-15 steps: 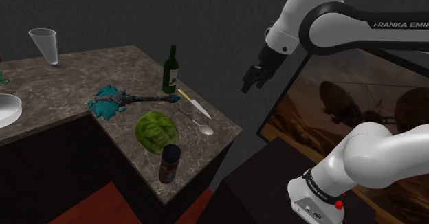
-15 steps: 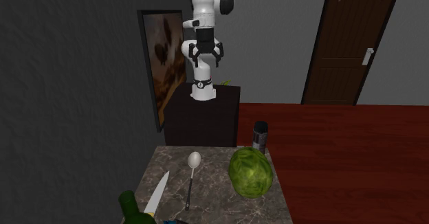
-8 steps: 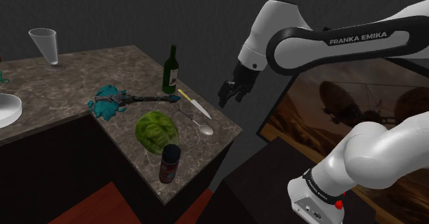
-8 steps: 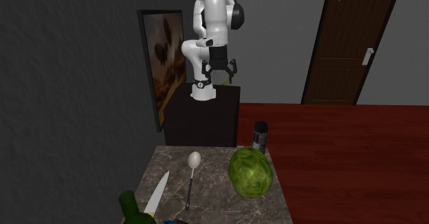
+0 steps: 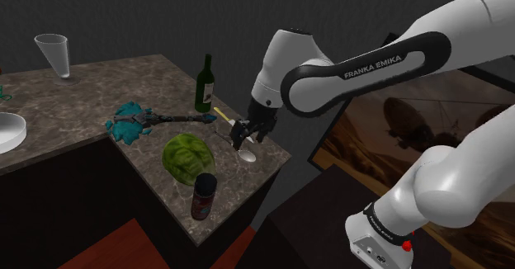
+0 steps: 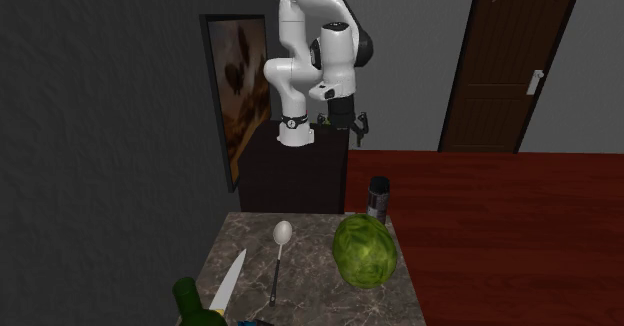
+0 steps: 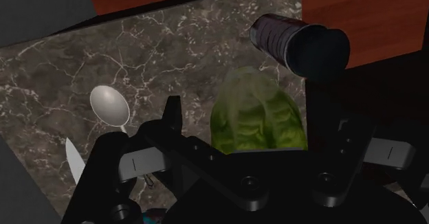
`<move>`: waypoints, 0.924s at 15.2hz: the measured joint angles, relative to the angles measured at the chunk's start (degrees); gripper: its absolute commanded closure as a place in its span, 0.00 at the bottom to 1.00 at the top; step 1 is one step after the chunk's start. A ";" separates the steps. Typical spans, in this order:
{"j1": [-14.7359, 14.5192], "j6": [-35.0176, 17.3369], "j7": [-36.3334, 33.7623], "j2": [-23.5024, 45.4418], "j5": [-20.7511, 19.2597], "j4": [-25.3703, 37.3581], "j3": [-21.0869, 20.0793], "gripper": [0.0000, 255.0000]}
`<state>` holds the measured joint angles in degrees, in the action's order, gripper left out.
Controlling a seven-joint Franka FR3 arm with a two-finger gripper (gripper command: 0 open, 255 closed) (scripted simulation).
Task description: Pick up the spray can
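In the shoulder view, the dark cylindrical spray can with a black cap and red label [image 5: 204,196] stands upright at the veined marble counter's [image 5: 91,94] edge, just beside a round green lettuce [image 5: 186,158]; the all-black gripper [image 5: 245,134] hangs in the air. In the second exterior view, the can [image 6: 378,197] stands at the counter's corner, with red floor beyond. In the wrist view, the fingers [image 7: 172,116] are spread, clasping nothing.

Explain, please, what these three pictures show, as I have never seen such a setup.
A white robot arm on a box carries a black two-finger gripper. One picture looks down from beside its stand, one faces it across the counter, and one looks along the gripper. On the marbled counter are a spray can, a green cabbage, a spoon, a knife, a green bottle, a teal brush and a glass. The gripper is open, holding nothing, hovering near the spoon and cabbage.
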<state>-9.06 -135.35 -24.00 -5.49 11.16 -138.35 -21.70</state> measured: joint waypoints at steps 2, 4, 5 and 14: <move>-0.38 -1.97 -2.22 4.77 -1.22 2.44 -0.85 0.00; -1.16 -3.78 -4.56 8.87 -2.32 4.36 -1.57 0.00; -1.74 -4.20 -6.10 11.23 -3.20 6.11 -1.89 0.00; -6.71 -9.31 -13.91 27.56 -8.55 16.05 -1.19 0.00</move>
<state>-15.76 -144.66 -37.91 22.07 2.61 -122.31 -22.89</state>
